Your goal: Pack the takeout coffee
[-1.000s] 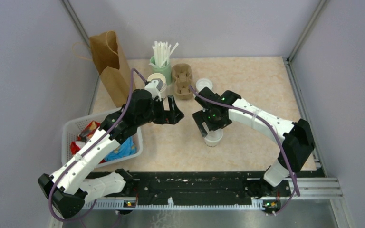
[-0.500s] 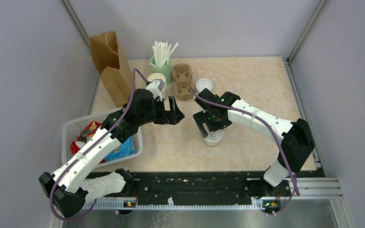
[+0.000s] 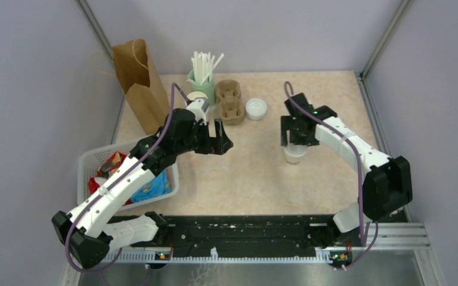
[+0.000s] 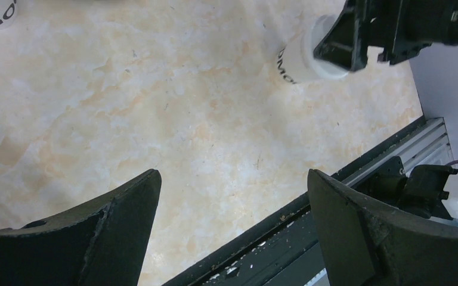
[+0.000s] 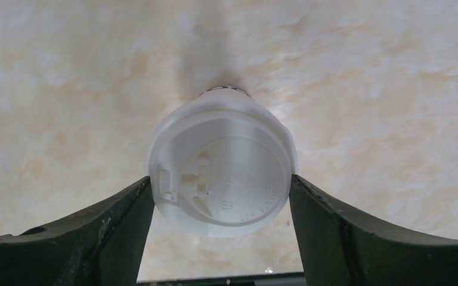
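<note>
The takeout coffee (image 3: 295, 155) is a small cream-white cup with a round white lid (image 5: 220, 170). My right gripper (image 3: 295, 140) is shut on it from above, right of the table's middle. In the right wrist view both jaws touch the lid's sides around my right gripper's midpoint (image 5: 220, 180). The left wrist view shows the cup (image 4: 298, 58) with dark lettering under the right gripper. My left gripper (image 3: 220, 138) is open and empty left of centre, its fingers wide apart over bare table (image 4: 232, 173).
A brown paper bag (image 3: 137, 77) stands at the back left. A green cup of straws (image 3: 201, 74), a stack of lidless cups (image 3: 195, 98), the pulp carrier (image 3: 229, 101) and a loose white lid (image 3: 256, 108) line the back. A white basket (image 3: 92, 161) of snacks sits left.
My right gripper has carried the coffee cup to the right and farther back from the table's middle. The left arm has barely moved.
</note>
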{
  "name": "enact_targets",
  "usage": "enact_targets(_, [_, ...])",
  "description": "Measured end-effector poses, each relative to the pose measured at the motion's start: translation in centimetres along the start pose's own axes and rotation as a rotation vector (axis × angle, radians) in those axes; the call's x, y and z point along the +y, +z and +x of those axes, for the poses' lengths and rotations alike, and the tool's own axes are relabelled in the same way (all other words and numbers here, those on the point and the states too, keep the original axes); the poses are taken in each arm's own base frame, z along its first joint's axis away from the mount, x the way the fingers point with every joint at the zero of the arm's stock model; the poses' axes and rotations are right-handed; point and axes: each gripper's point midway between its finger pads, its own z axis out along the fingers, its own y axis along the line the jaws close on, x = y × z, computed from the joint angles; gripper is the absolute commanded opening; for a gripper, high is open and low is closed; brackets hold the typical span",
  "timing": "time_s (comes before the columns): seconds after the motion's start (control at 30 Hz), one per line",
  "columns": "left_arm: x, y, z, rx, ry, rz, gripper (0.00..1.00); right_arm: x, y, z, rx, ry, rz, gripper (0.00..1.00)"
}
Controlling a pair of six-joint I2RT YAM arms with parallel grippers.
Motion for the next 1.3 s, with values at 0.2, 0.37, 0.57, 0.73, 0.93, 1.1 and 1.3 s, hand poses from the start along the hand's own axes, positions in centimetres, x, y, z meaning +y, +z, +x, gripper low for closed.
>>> enact_targets(0.2, [-0.6, 0.2, -0.9, -0.004, 0.015, 0.013, 0.98, -10.2, 1.8, -2.8, -0.080, 0.291, 0.150, 0.80])
enact_targets(0.37, [-0.9, 0.0, -1.2, -0.006, 0.022, 0.024, 0.98, -15.0, 2.4, -3.6, -0.122, 0.409, 0.213, 0.84])
enact_targets(0.57, [-0.7, -0.2, -0.9, 0.012, 0.020, 0.014, 0.98, -15.6, 2.5, -3.6, -0.144, 0.415, 0.213, 0.96])
enact_targets(0.73, [-0.5, -0.3, -0.6, 0.024, 0.017, 0.007, 0.98, -15.6, 2.2, -3.3, -0.134, 0.399, 0.212, 0.99])
enact_targets(0.93, [-0.7, -1.0, -0.8, 0.016, 0.011, 0.011, 0.98, -15.8, 0.1, -2.7, -0.072, 0.353, 0.220, 0.99])
enact_targets(1.1, [-1.6, -2.2, -2.1, -0.009, 0.002, 0.025, 0.98, -15.1, -4.6, -7.4, -0.198, 0.331, 0.172, 0.99])
enact_targets(1.3, [-2.8, -3.7, -3.9, -0.047, 0.001, 0.046, 0.98, -9.9, -9.0, -12.6, -0.364, 0.277, -0.022, 0.93])
